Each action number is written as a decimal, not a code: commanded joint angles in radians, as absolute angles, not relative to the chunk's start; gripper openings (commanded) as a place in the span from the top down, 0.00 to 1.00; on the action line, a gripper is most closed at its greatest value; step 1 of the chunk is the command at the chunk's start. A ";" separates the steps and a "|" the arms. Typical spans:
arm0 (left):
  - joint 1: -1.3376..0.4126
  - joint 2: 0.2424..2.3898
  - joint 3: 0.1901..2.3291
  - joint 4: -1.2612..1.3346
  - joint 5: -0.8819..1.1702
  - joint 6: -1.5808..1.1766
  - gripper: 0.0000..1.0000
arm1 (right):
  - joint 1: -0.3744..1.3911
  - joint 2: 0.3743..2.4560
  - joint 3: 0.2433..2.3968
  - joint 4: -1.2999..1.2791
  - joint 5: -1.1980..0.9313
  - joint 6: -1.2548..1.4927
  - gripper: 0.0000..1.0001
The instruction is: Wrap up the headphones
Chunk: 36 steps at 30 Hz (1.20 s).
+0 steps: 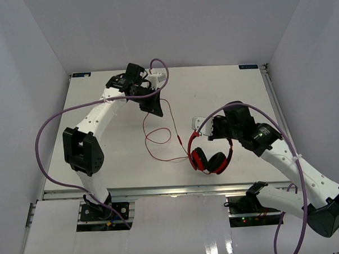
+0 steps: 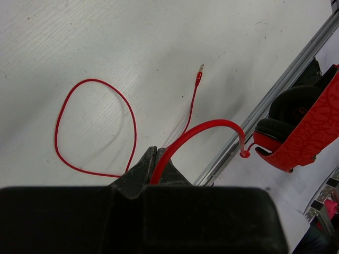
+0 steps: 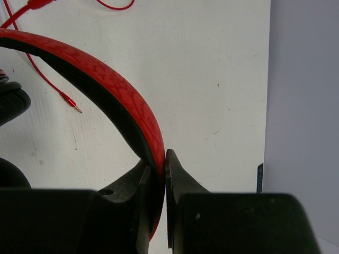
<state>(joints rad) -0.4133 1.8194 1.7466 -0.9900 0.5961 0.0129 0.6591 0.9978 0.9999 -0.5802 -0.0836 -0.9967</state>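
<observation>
Right hand (image 3: 158,157) grips headphones (image 3: 106,79); left hand (image 2: 157,157) likely pinches cord (image 2: 212,122), contact hidden.

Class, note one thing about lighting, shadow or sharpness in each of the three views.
Top view: even light, a pale reflection on the glossy near panel. Left wrist view: the cord casts a soft shadow on the table. Right wrist view: the headband is crisp; the dark jaws show little detail.

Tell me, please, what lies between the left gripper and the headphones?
Only the red cord, looped on the table, as the top external view shows.
</observation>
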 commanded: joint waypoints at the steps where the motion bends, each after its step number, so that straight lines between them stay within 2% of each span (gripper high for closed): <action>1: -0.405 1.794 1.808 -0.974 0.647 -0.018 1.00 | 0.709 1.009 0.987 -0.493 -0.032 -1.003 0.92; 23: -0.406 1.678 1.809 -0.915 0.764 -0.093 1.00 | 0.749 1.121 0.919 -0.197 0.368 -0.978 0.92; 36: -0.407 1.651 1.802 -0.839 0.872 -0.176 1.00 | 0.753 1.168 0.919 -0.069 0.451 -1.017 0.92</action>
<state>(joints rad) -0.4133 1.6718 1.7893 -0.8816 0.8080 -0.1406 0.7425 1.1647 0.9176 -0.2009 0.3960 -1.0038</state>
